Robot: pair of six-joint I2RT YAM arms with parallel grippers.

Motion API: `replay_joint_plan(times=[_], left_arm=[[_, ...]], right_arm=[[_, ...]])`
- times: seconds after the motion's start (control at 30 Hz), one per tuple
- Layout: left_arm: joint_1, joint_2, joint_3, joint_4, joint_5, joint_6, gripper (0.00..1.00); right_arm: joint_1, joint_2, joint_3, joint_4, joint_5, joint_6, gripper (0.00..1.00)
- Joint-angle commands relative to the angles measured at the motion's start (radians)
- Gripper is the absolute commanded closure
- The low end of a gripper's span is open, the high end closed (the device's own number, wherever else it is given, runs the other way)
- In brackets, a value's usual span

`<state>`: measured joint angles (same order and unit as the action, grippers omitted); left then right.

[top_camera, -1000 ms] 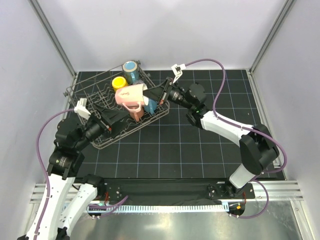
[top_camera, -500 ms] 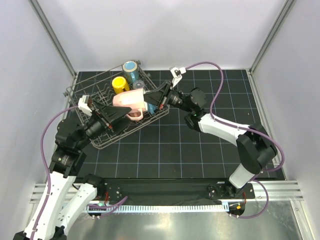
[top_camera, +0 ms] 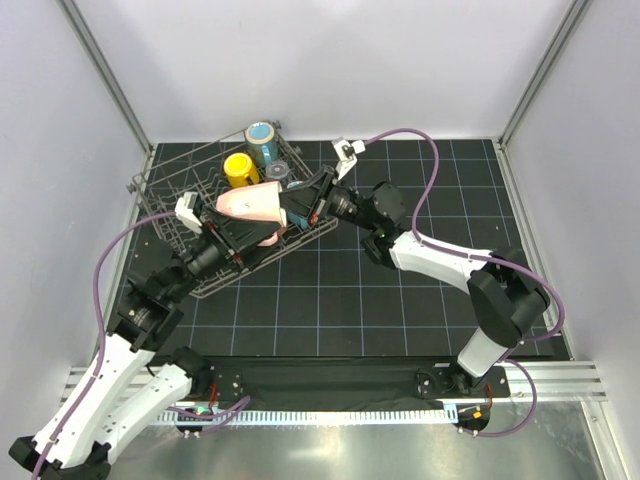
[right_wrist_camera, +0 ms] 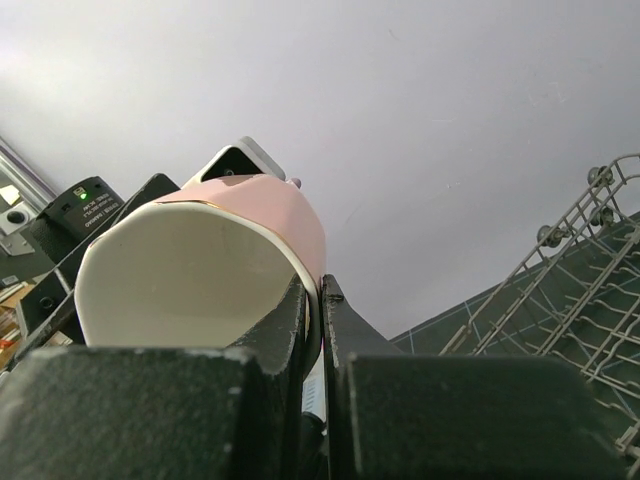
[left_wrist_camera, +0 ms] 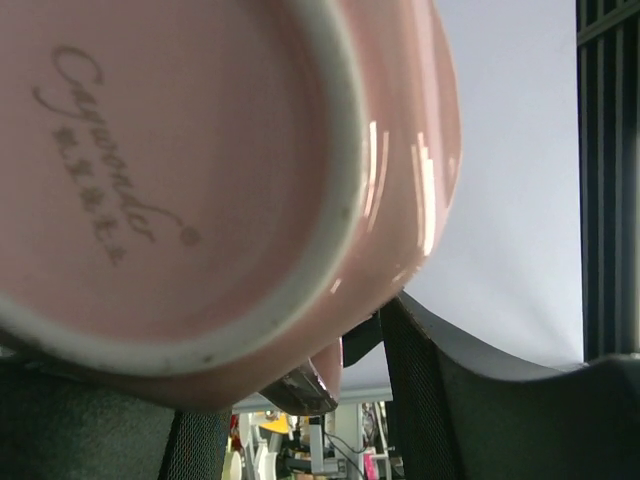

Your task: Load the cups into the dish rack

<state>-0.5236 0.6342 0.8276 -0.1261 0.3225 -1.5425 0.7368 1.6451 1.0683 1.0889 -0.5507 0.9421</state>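
Handover above dish rack (top_camera: 205, 290): R claw (top_camera: 295, 207) pinches pink mug (top_camera: 250, 204) by rim; L claw (top_camera: 245, 230) at handle, grip unclear. L should clamp firm before R lets go.

Pink mug (top_camera: 250, 203): white inside, grey script on pink base. Yellow cup (top_camera: 238, 168). Blue cup (top_camera: 263, 150), lighter blue top. Dish rack (top_camera: 170, 195): grey wire. Worktop (top_camera: 400, 300): black, pale grid lines. Right arm (top_camera: 440, 258): white and black.

Glossy glazed ceramic mug (left_wrist_camera: 200, 150), grey metal wire rack (top_camera: 190, 170), matt dark table mat (top_camera: 400, 310).
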Motion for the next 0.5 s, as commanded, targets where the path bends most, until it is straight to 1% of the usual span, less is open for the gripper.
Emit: replay_joint_plan(times=[0.0, 0.13, 0.2, 0.27, 0.37, 0.47], left_arm=[[-0.009, -0.028, -0.004, 0.072, -0.069, 0.005, 0.46], [-0.007, -0.060, -0.030, 0.072, -0.118, -0.011, 0.46], [-0.009, -0.076, -0.047, 0.074, -0.137, -0.021, 0.50], [-0.009, -0.079, -0.062, 0.091, -0.149, -0.025, 0.51], [-0.009, -0.070, -0.065, 0.115, -0.137, -0.036, 0.54], [-0.009, -0.068, -0.064, 0.121, -0.145, -0.036, 0.60]], right_arm=[[0.012, -0.027, 0.019, 0.197, 0.048, 0.011, 0.96], [0.021, -0.039, -0.008, 0.210, 0.051, 0.000, 0.96], [0.029, -0.045, -0.010, 0.194, 0.051, -0.025, 0.96], [0.039, -0.051, -0.010, 0.165, 0.052, -0.057, 0.96], [0.059, -0.051, -0.007, 0.146, 0.063, -0.077, 0.96], [0.067, -0.042, 0.008, 0.140, 0.060, -0.088, 0.96]])
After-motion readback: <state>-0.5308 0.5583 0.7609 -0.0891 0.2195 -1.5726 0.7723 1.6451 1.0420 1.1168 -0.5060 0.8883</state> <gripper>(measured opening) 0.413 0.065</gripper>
